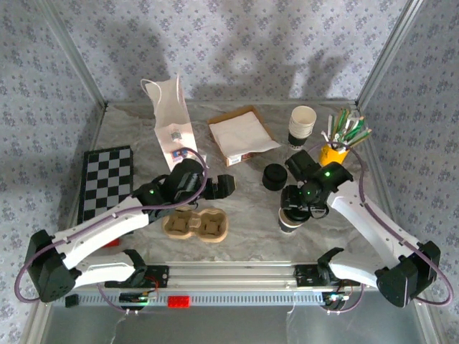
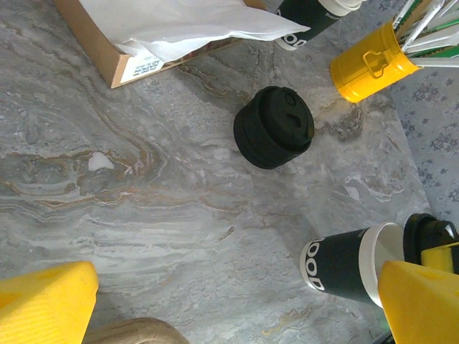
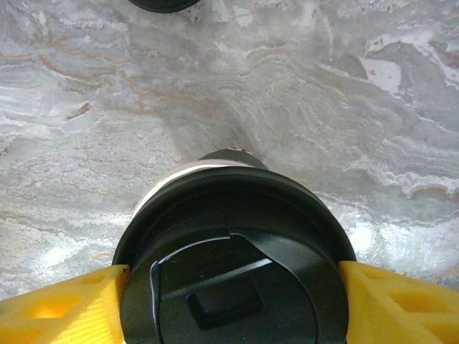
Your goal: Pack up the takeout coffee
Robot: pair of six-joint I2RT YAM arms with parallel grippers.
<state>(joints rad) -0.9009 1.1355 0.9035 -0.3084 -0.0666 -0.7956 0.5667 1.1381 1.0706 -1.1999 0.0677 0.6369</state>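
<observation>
two robot arms, left arm [image 1: 100, 223] and right arm [image 1: 367, 215], built of smooth white links and chunky black joints; a green light [image 1: 153, 192] glows near each wrist, thin purple cables [image 1: 20, 276] loop alongside, wedge-shaped fingers [image 2: 46, 304] bright yellow

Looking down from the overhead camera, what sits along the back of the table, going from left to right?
White paper bag → cardboard box of white napkins → stack of lidless paper cups → yellow tin holding green and white sticks.
</observation>
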